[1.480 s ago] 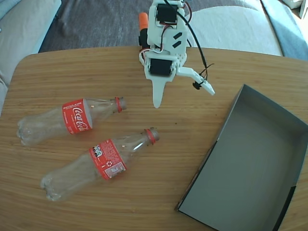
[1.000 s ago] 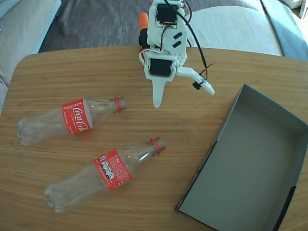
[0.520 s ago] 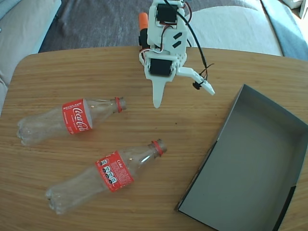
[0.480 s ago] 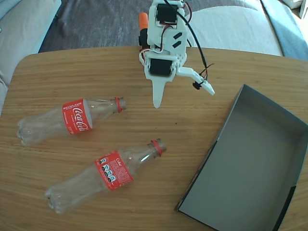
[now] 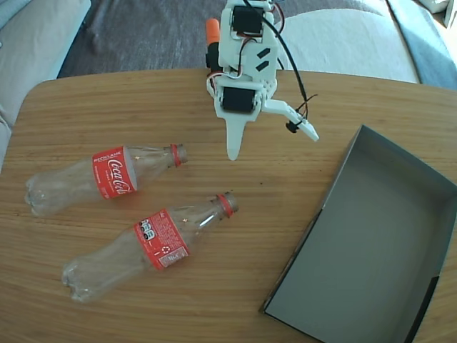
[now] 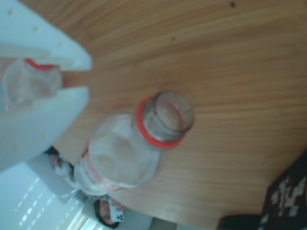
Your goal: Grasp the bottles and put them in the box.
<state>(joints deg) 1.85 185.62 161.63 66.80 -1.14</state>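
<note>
Item one: my hand point(image 5: 271, 139), white, over the bench point(image 5: 71, 114) toward its 12 o'clock edge in the fixed view. Fingers spread apart, holding nothing; one long finger point(image 5: 233, 139) points to 6 o'clock, the shorter one point(image 5: 298, 121) angles toward 4 o'clock.

Item two: upper bottle point(image 5: 100, 177), lying on its side at 9 o'clock of the bench, open neck toward 3 o'clock, red label with white script uppermost.

Item three: lower bottle point(image 5: 146, 243), lying at 7 o'clock, tilted, neck toward 2 o'clock. The two are near one another but apart. In the wrist view this bottle point(image 6: 127, 153) shows its open mouth and red ring; the other bottle's neck point(image 6: 29, 84) shows behind my finger point(image 6: 43, 120).

Item four: the box point(image 5: 371, 243), grey, at 4 o'clock, well apart from both bottles.
</note>
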